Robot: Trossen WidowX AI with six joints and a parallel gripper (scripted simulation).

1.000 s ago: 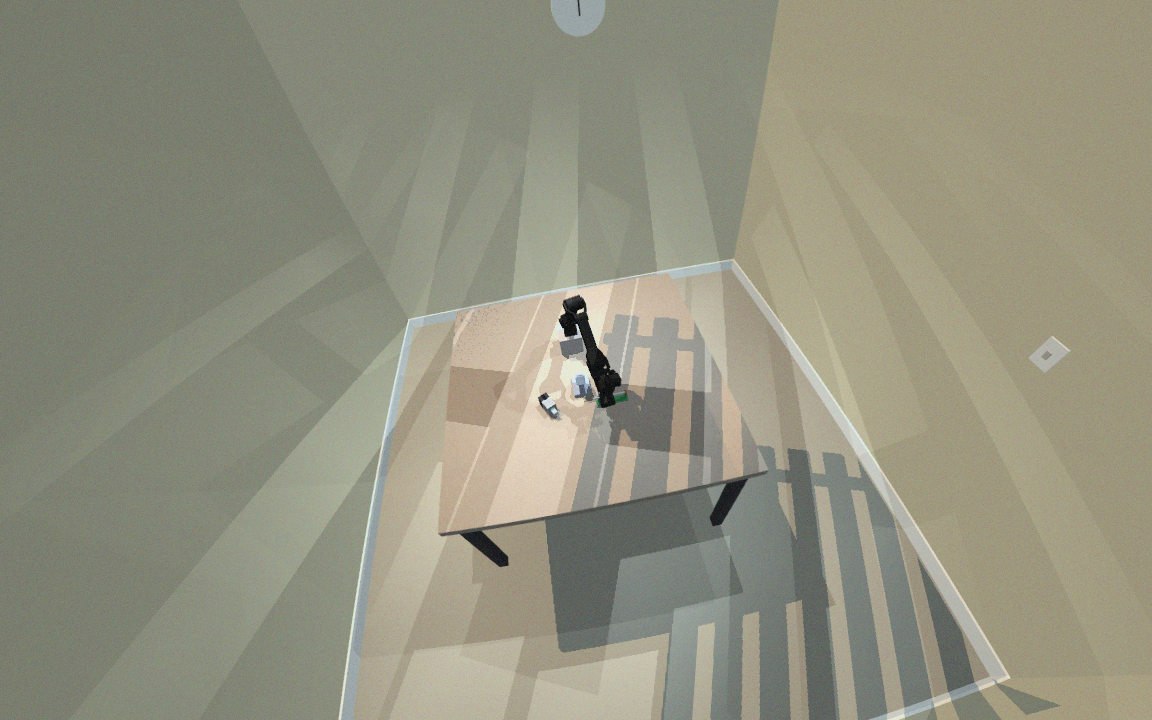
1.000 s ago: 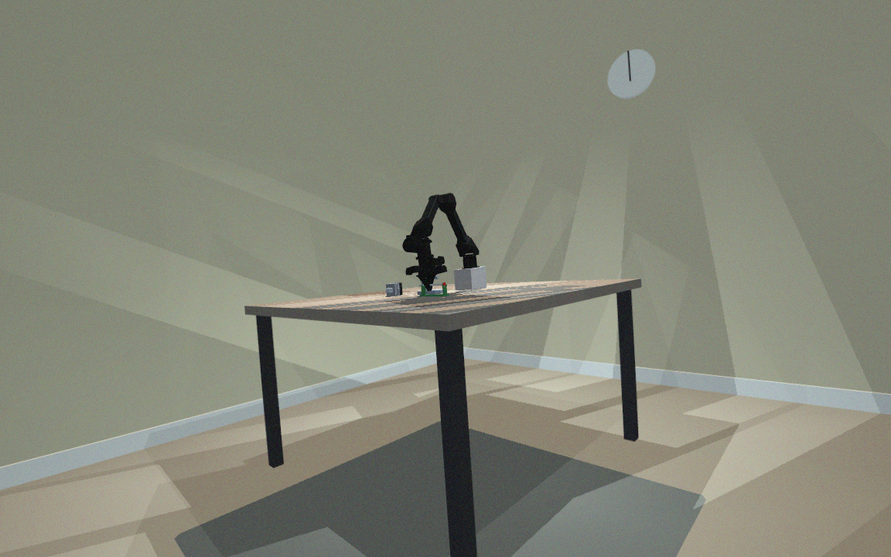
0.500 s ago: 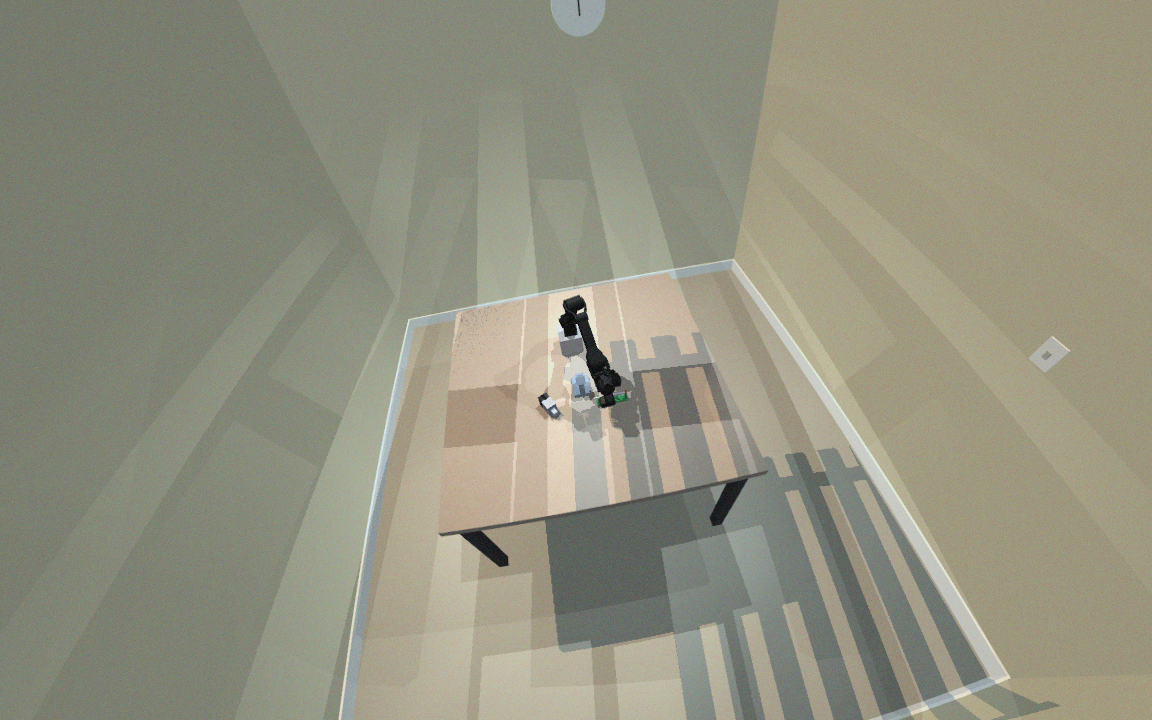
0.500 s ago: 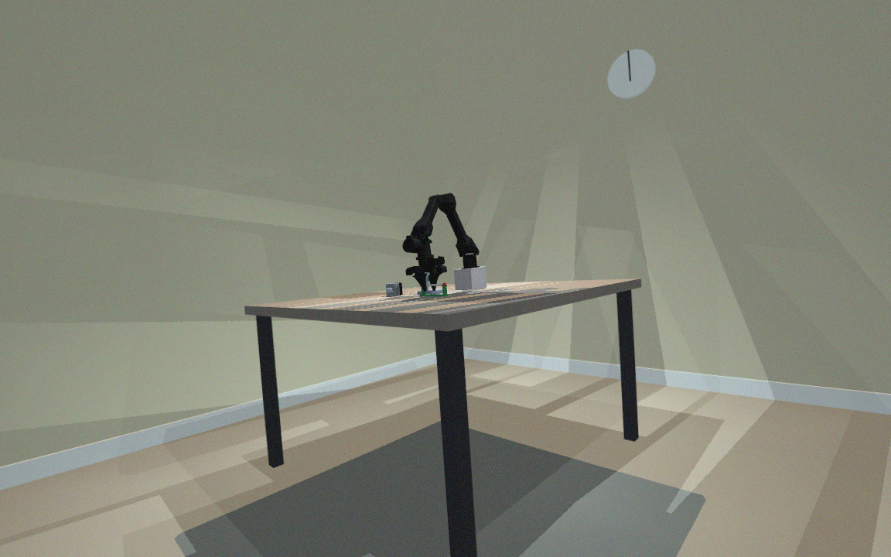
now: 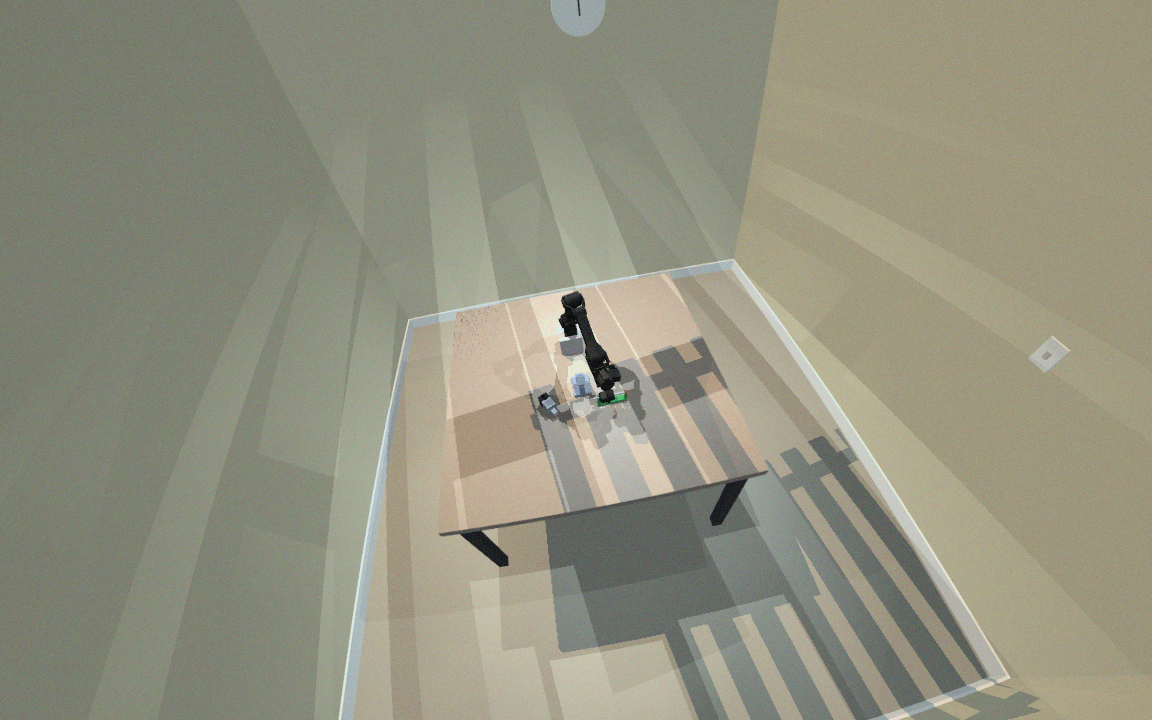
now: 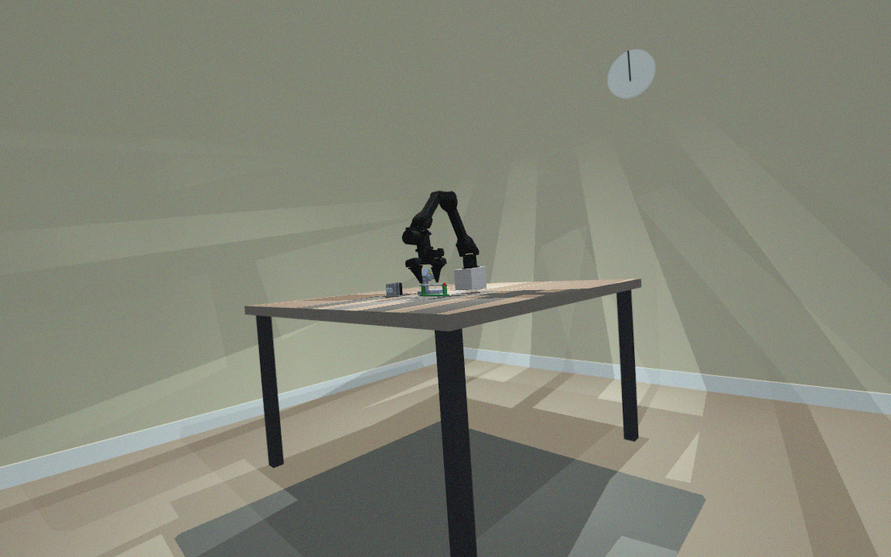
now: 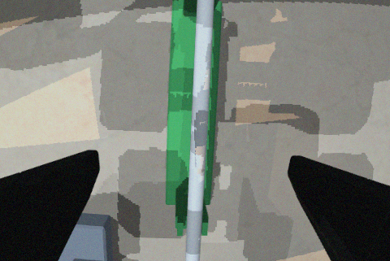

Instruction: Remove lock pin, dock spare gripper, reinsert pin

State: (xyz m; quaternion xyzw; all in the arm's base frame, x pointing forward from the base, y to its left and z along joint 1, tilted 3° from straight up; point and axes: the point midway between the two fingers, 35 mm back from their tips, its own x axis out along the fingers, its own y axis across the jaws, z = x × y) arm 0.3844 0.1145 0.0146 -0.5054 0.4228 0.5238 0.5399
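The lock pin (image 7: 201, 82), a grey rod with a red head (image 6: 444, 284), lies along a green holder (image 7: 178, 82) (image 5: 613, 400) (image 6: 432, 292) on the table. My gripper (image 7: 193, 155) (image 5: 606, 390) (image 6: 425, 269) hangs just above it, open wide, with a black finger on each side of the pin and touching nothing. The blue-grey mount with its socket (image 5: 580, 385) (image 7: 81, 256) stands just left of the holder. The spare gripper (image 5: 548, 403) (image 6: 393, 288), dark and grey, lies on the table further left.
The arm's grey base block (image 5: 570, 344) (image 6: 470, 278) stands behind the mount. The wooden table (image 5: 508, 483) (image 6: 545, 291) carries shifting light and shadow patches.
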